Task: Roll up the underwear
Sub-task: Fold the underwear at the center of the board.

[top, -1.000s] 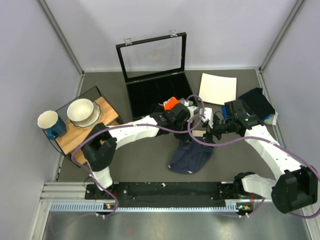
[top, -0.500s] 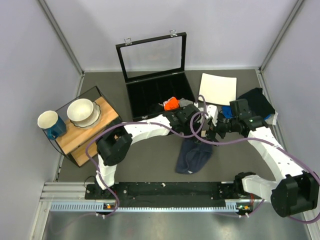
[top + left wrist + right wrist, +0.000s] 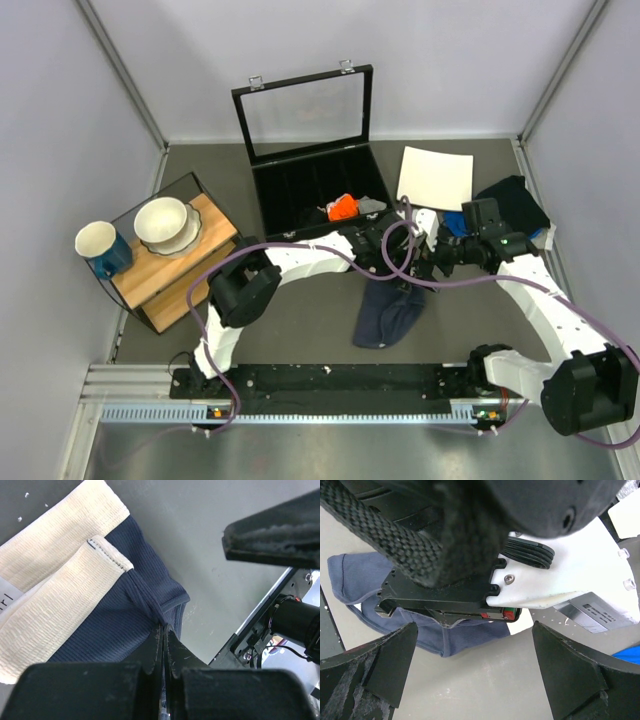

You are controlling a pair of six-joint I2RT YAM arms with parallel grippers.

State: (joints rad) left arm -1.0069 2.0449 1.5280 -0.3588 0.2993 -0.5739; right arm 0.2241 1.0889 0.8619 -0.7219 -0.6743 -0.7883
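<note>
- From above, we see the underwear (image 3: 385,318) lying on the grey table (image 3: 300,310) as a narrow navy strip in front of the open black case (image 3: 300,185). Its long axis runs from its far end, under the two wrists, down and slightly left toward the arm bases. The left gripper (image 3: 388,270) and right gripper (image 3: 425,268) meet over that far end. From this height we cannot tell how either claw stands. An orange cloth (image 3: 343,207) sits at the case's near edge, well apart from the briefs.
- Through the left wrist camera, we see the left gripper (image 3: 164,635) with its jaws pressed together, pinching a ridge of the underwear (image 3: 115,630). The navy fabric puckers into a pleat that runs up from the fingertips toward the pale waistband (image 3: 55,580), which lies doubled over at the upper left.
- Through the right wrist camera, we see the right gripper (image 3: 470,680) with its fingers (image 3: 385,665) spread wide and nothing between them. The left arm's wrist (image 3: 470,555) fills the top, and the underwear (image 3: 440,637) lies beneath it on the table.
</note>
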